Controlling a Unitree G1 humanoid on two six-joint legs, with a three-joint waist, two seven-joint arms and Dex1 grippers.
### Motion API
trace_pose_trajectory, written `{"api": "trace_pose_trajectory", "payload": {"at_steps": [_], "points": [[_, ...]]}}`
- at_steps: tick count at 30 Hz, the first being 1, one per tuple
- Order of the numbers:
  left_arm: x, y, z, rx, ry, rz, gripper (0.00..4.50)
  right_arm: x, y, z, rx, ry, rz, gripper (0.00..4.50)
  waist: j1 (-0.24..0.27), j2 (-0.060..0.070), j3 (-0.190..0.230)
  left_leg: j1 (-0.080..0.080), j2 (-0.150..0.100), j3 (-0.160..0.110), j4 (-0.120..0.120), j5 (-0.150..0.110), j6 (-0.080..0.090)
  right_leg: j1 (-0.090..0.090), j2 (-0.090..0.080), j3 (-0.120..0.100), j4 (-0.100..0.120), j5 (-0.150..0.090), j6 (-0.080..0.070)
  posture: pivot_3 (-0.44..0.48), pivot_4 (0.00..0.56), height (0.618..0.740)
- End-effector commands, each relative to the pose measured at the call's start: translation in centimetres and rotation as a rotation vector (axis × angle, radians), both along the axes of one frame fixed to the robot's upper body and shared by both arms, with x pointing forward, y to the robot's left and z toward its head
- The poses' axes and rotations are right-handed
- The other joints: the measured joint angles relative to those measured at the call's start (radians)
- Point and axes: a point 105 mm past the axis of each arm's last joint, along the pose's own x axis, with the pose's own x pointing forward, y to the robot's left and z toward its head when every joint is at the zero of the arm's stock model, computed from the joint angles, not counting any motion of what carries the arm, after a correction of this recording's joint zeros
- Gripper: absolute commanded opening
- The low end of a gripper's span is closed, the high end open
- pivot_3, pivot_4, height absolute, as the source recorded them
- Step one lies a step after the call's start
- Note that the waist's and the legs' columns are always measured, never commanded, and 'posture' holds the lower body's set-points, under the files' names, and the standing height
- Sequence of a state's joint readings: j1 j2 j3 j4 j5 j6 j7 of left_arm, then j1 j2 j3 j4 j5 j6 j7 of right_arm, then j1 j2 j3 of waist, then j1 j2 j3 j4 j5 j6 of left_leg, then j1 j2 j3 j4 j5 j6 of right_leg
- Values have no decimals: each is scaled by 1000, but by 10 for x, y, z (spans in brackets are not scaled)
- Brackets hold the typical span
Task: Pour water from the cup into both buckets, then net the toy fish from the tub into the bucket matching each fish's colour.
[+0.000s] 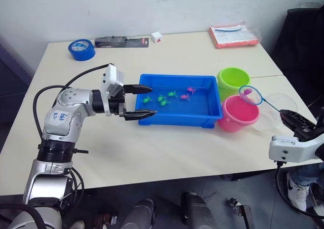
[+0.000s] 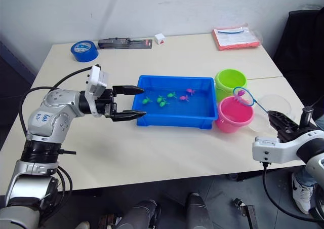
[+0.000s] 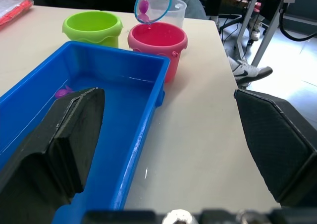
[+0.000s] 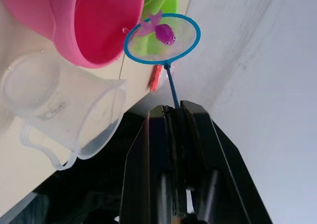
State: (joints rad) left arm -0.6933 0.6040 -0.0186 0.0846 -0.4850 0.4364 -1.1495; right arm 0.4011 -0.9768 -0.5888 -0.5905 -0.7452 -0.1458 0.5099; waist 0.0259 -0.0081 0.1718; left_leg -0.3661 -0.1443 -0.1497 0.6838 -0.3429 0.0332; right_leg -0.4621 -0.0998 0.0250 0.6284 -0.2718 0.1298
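Beige table (image 1: pixel 167 153) carrying blue tub (image 1: pixel 178 120), green bucket (image 1: pixel 233 80) and pink bucket (image 1: pixel 238 113) just beside it, clear cup (image 2: pixel 271 110), tape roll (image 1: pixel 81 49), black tool (image 1: pixel 121 42), white cube (image 1: pixel 156 36), red packet (image 1: pixel 234 36).

tub (image 1: pixel 152 118) left of buckets (image 1: pixel 234 79), cup (image 1: pixel 276 107) right, net (image 1: pixel 251 94) above

Bare table (image 1: pixel 167 153) lies open in front of the shallow bright blue plastic tub (image 1: pixel 152 118). Lime green bucket (image 1: pixel 233 78), pink bucket (image 1: pixel 238 112) and clear plastic cup (image 1: pixel 276 107) crowd its right end.
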Motion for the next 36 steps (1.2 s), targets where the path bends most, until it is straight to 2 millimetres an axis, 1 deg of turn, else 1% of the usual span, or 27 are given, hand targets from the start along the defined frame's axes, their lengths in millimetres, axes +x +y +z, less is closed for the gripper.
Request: {"api": "trace_pose_trajectory", "payload": {"at_steps": [1, 12, 20, 23, 27, 30, 32, 33, 36], "points": [[-5, -1, 8, -15, -40, -7, 4500, -2, -3, 7, -69, -71, 11, 785, 0, 0, 0, 0, 0, 1, 0, 0, 0, 0, 0, 1, 0, 0, 0, 0, 150, 740], [-9, 0, 6, -24, -31, 4, 4500, -8, -1, 1, -167, -108, 69, 785, 0, 0, 0, 3, 0, 4, -1, 0, 0, 0, 1, 5, 0, 0, 0, 0, 150, 740], [-9, 0, 6, -25, -31, 7, 4500, -10, -3, 5, -245, -155, 91, 785, -1, 0, 0, 6, 1, 8, -3, 0, 0, 1, 2, 8, 1, 0, 0, 0, 150, 740], [-9, 0, 6, -26, -32, 9, 4500, -9, 0, 9, -259, -179, 106, 785, -1, 0, 0, 6, 1, 9, -3, 0, 0, 1, 2, 9, 1, 0, 0, 0, 150, 740], [-9, 0, 6, -27, -29, 10, 4500, -7, 4, 10, -218, -180, 115, 785, -1, 0, 0, 6, 1, 9, -3, 0, 0, 1, 3, 9, 1, 0, 0, 0, 150, 740], [-9, 1, 6, -30, -26, 14, 4500, -2, 12, 20, -156, -194, 138, 785, -2, 0, 0, 7, 1, 9, -4, 0, 0, 1, 3, 9, 1, 0, 0, 0, 150, 740], [-8, 2, 7, -33, -26, 23, 4500, 5, 19, 27, -63, -177, 155, 785, -3, 0, 0, 8, 2, 9, -4, 0, 0, 2, 3, 9, 1, 0, 0, 0, 150, 740], [-7, 3, 7, -35, -26, 29, 4500, 10, 21, 27, 29, -140, 144, 785, -4, 0, 0, 8, 2, 9, -4, 0, 0, 2, 3, 9, 1, 0, 0, 0, 150, 740], [-6, 6, 8, -35, -29, 47, 4500, 19, 35, 28, 197, -57, 187, 785, -6, 0, 0, 9, 4, 10, -4, -1, 0, 4, 2, 10, 0, 0, 0, 0, 150, 740]]}}
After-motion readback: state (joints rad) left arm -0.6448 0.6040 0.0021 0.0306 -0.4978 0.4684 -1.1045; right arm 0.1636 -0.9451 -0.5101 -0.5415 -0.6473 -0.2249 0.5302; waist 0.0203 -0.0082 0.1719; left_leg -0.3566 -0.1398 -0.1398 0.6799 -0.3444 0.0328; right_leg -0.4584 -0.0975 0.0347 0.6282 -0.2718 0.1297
